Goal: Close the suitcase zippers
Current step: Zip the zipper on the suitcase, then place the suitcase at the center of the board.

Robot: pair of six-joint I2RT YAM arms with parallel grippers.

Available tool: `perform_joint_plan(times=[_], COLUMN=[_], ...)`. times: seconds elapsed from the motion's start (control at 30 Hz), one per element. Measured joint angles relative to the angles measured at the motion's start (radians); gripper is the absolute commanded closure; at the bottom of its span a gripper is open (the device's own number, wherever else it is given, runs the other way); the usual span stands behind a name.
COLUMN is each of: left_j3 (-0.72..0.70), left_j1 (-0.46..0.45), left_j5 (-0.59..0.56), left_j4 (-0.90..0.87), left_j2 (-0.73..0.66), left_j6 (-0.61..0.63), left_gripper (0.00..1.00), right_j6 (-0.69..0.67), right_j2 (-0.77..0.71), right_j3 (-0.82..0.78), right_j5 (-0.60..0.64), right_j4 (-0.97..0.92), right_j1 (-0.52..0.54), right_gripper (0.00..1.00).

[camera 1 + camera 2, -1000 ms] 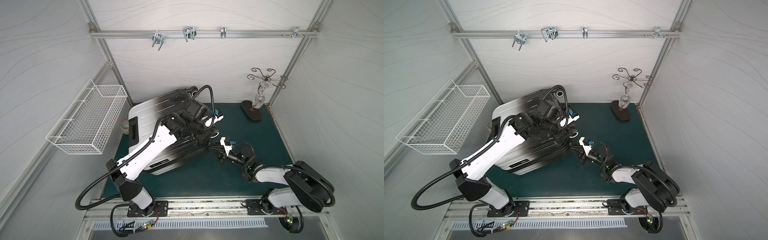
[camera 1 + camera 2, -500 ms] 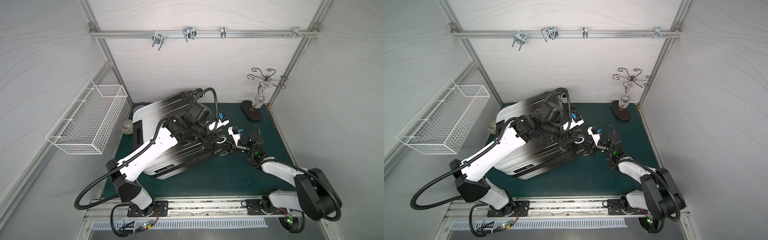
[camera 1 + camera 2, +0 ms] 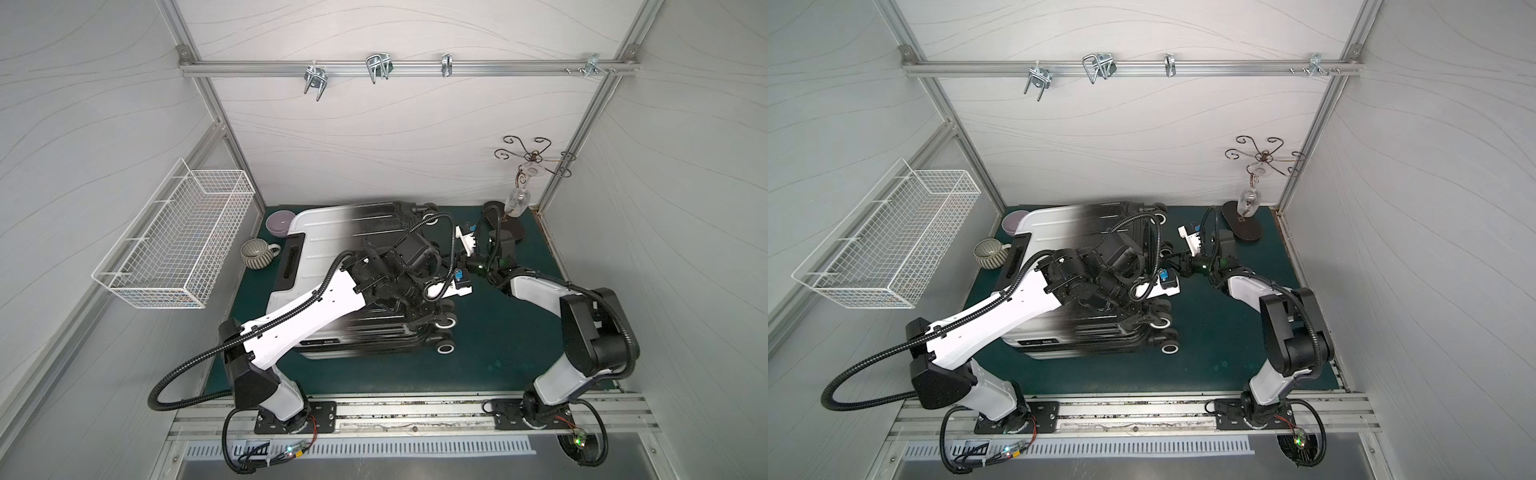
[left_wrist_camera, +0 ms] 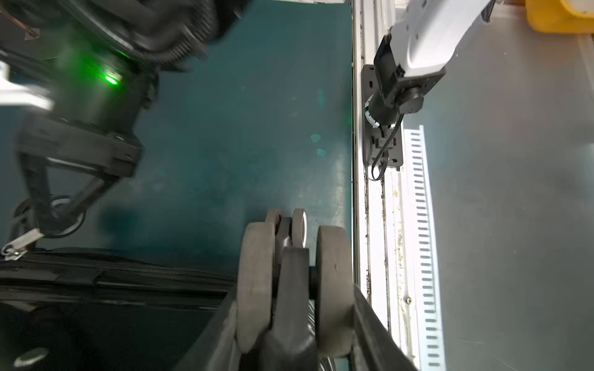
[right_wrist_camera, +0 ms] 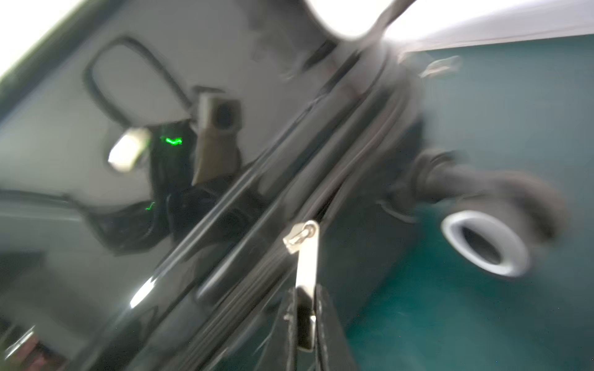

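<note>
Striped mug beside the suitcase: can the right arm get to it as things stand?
Probably not. The suitcase lies between the right gripper and the mug, the left arm stretches across it, and the right gripper is shut on a zipper pull.

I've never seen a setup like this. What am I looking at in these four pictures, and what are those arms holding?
Two robot arms, each ending in a two-fingered gripper, stand at a green mat. Two pictures look down from overhead; the other two come from a camera on each wrist. On the mat lie a suitcase, a mug, a bowl and a stand with a glass. The left gripper clamps a suitcase wheel; the right gripper pinches the metal zipper pull, probably to zip the case shut.
</note>
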Motion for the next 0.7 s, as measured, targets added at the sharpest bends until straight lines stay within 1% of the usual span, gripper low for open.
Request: perform_joint_plan(times=[0.03, 0.1, 0.17, 0.2, 0.23, 0.27, 0.33, 0.37, 0.4, 0.43, 0.47, 0.5, 0.53, 0.6, 0.67, 0.7], left_j3=[-0.024, -0.103, -0.177, -0.201, -0.221, -0.243, -0.282, -0.298, -0.311, -0.317, -0.317, -0.312, -0.293, -0.232, -0.149, -0.116], left_j1=[-0.006, -0.015, -0.022, -0.013, 0.000, 0.017, 0.056, 0.078, 0.098, 0.114, 0.133, 0.144, 0.150, 0.143, 0.139, 0.137], left_j5=[-0.001, -0.012, -0.042, -0.058, -0.068, -0.083, -0.127, -0.156, -0.193, -0.233, -0.278, -0.312, -0.334, -0.416, -0.512, -0.560], left_j4=[-0.006, -0.065, -0.110, -0.105, -0.090, -0.074, -0.047, -0.032, -0.021, -0.023, -0.032, -0.037, -0.048, -0.075, -0.091, -0.101], left_j2=[-0.010, -0.038, -0.066, -0.092, -0.116, -0.141, -0.179, -0.198, -0.216, -0.230, -0.247, -0.262, -0.275, -0.286, -0.290, -0.293], left_j6=[0.007, 0.018, 0.031, 0.034, 0.038, 0.043, 0.056, 0.060, 0.050, 0.015, -0.024, -0.064, -0.117, -0.243, -0.418, -0.501], left_gripper=[1.00, 1.00, 1.00, 1.00, 0.96, 0.89, 0.62, 0.49, 0.40, 0.33, 0.05, 0.01, 0.01, 0.01, 0.01, 0.01], right_j6=[-0.005, -0.007, -0.005, -0.003, -0.003, -0.003, -0.005, -0.012, -0.021, -0.032, -0.045, -0.060, -0.073, -0.100, -0.140, -0.165], right_j2=[0.000, -0.006, -0.031, -0.051, -0.072, -0.094, -0.134, -0.153, -0.169, -0.180, -0.193, -0.206, -0.218, -0.222, -0.195, -0.161], right_j3=[0.024, 0.052, 0.041, 0.026, 0.009, -0.010, -0.038, -0.044, -0.043, -0.041, -0.040, -0.039, -0.033, 0.002, 0.098, 0.173], right_j5=[0.068, 0.198, 0.288, 0.324, 0.340, 0.344, 0.319, 0.289, 0.256, 0.222, 0.182, 0.148, 0.110, 0.043, -0.007, -0.026], right_j4=[-0.010, -0.008, -0.012, -0.020, -0.029, -0.037, -0.061, -0.087, -0.113, -0.134, -0.152, -0.166, -0.185, -0.215, -0.279, -0.313], right_j1=[-0.034, -0.146, -0.240, -0.269, -0.277, -0.273, -0.245, -0.224, -0.202, -0.182, -0.159, -0.142, -0.122, -0.093, -0.065, -0.048], right_gripper=[1.00, 1.00, 1.00, 1.00, 1.00, 1.00, 1.00, 0.92, 0.76, 0.65, 0.57, 0.51, 0.47, 0.40, 0.34, 0.33])
